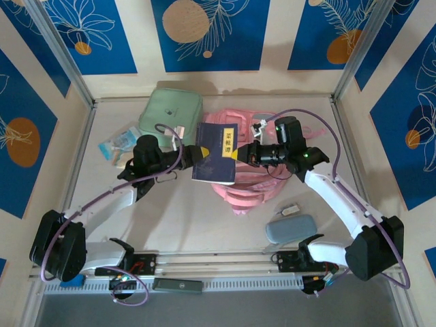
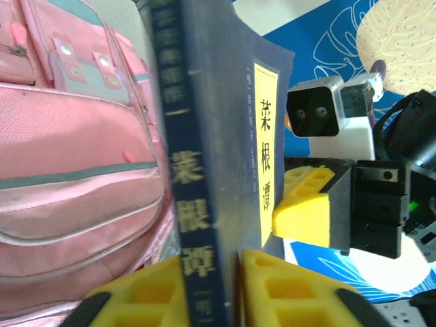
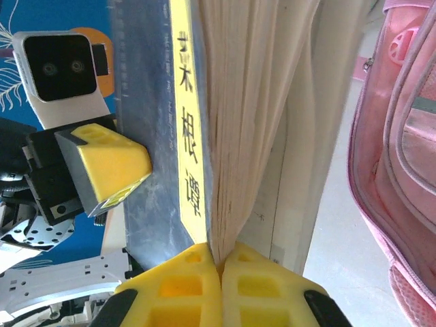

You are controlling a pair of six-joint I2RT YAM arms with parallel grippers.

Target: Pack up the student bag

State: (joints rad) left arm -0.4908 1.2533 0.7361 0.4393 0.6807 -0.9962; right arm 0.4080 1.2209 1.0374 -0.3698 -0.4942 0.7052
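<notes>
A dark blue book [image 1: 215, 153] with a yellow title strip hangs above the student bag [image 1: 248, 187], a pink backpack lying mid-table. My left gripper [image 1: 198, 154] is shut on the book's spine edge, and the left wrist view has the yellow fingers [image 2: 279, 289] pressed on either side of the book [image 2: 204, 136]. My right gripper [image 1: 238, 154] is shut on the opposite edge. In the right wrist view its gripper [image 3: 219, 272] pinches the fanned pages of the book [image 3: 184, 102]. The bag [image 2: 68, 170] lies just beside the book, its zipped pockets showing [image 3: 402, 170].
A mint green zip case [image 1: 170, 112] lies at the back left, touching the bag's area. A pale blue packet [image 1: 119, 144] sits left of my left arm. A grey-blue oval case [image 1: 291, 228] and a small white item [image 1: 291, 210] lie near the front right.
</notes>
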